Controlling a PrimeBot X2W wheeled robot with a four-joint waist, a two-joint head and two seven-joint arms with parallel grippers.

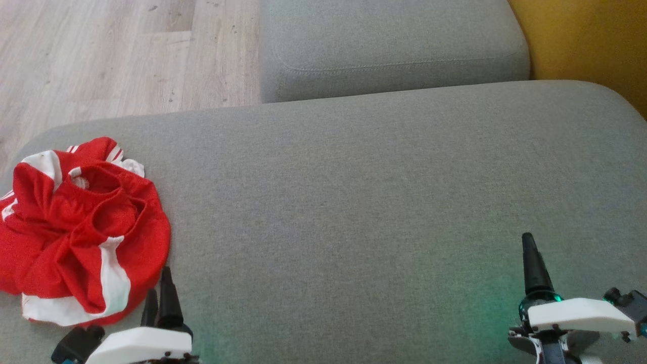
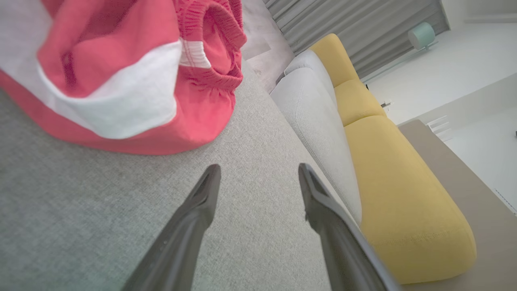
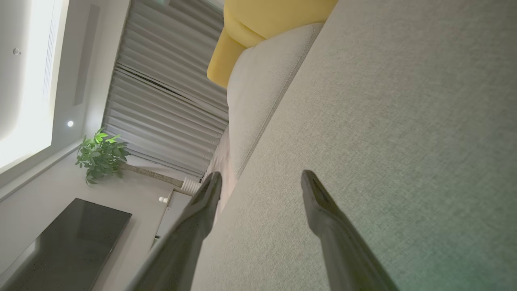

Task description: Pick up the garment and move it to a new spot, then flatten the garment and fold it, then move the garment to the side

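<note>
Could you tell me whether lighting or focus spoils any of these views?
Head view: even daylight, with a green glow on the cushion at lower right. Left wrist view: the close garment looks soft and washed out. Right wrist view: the ceiling at left is blown out.

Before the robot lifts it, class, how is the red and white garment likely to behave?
The garment lies crumpled in soft folds, so it will probably droop and unfurl. Its thin-looking fabric suggests it is light.
</note>
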